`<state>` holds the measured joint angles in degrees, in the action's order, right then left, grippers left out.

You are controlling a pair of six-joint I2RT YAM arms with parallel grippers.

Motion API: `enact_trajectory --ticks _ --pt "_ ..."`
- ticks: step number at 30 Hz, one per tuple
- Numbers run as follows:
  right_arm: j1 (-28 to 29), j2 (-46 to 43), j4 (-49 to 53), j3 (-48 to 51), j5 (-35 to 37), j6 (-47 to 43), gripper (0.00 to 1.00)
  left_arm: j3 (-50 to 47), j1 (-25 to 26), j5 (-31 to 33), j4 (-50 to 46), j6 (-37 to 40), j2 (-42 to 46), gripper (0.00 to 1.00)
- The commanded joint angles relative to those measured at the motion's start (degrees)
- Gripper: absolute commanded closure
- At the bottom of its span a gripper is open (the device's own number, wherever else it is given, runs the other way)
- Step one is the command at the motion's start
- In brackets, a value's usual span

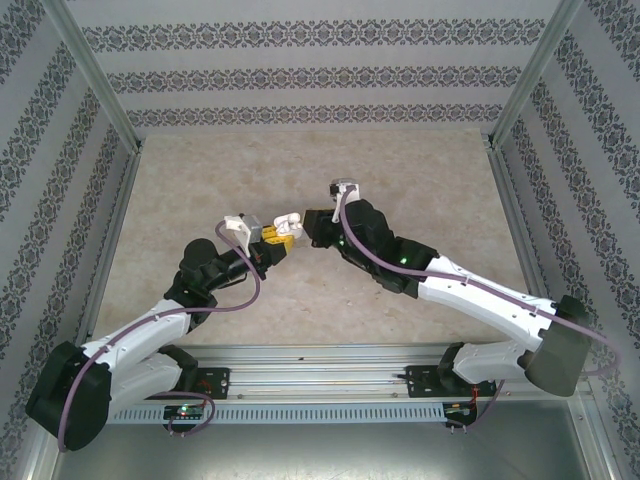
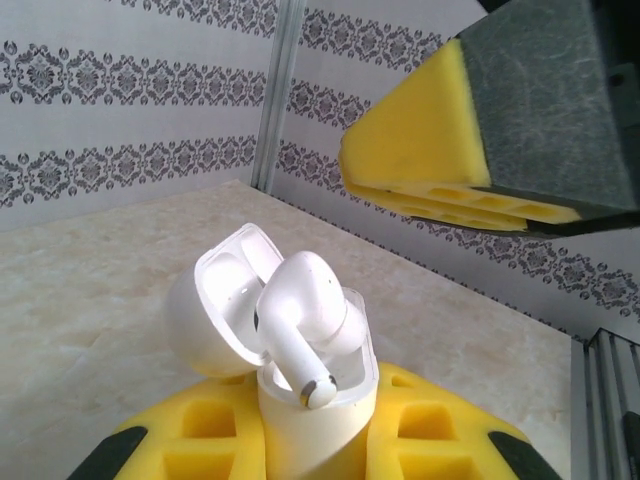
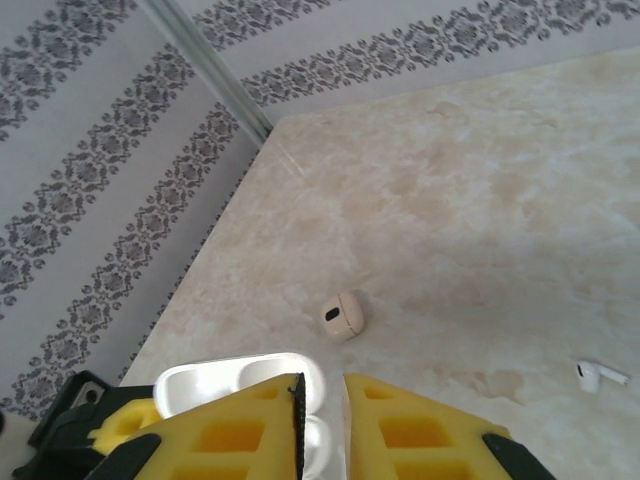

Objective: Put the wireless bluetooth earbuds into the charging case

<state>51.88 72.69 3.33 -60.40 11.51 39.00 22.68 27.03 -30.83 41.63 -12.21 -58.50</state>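
My left gripper clamps the charging case (lid up, an earbud poking out), while my right gripper, jaws all but closed and empty, hangs just above.

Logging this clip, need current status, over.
Left end effector shut on open case. Right end effector shut, close by. One earbud tilted in case mouth; second earbud loose on table. Tan piece lies apart.

Charging case, base beyond bottom edge.
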Motion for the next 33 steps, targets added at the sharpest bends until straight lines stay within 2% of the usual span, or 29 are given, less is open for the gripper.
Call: enact_trajectory --ticks 1,7,11,16,23,33 --pt "-1.4 -1.5 0.1 0.9 -3.8 3.2 0.79 -1.1 0.7 0.6 0.1 1.6 -0.5 1.0" --pt "-1.3 0.9 1.7 -3.5 -15.7 -2.5 0.65 -1.1 0.7 0.6 0.3 2.2 -1.1 1.0" --pt "-2.1 2.7 7.7 -7.0 -22.5 -8.4 0.65 -1.0 0.7 -1.2 0.6 2.1 -0.9 1.0" --pt "-5.3 2.2 10.4 -7.3 -28.1 -10.9 0.65 -1.0 0.6 -3.9 0.5 1.8 0.1 1.0" --pt "-5.4 4.8 17.5 -11.3 -29.4 -14.6 0.65 -0.6 0.7 -4.8 -0.2 1.5 0.4 1.0" --pt "-4.7 8.9 19.7 -15.0 -30.4 -16.4 0.64 0.1 0.7 -5.9 -0.6 1.2 0.0 1.0"
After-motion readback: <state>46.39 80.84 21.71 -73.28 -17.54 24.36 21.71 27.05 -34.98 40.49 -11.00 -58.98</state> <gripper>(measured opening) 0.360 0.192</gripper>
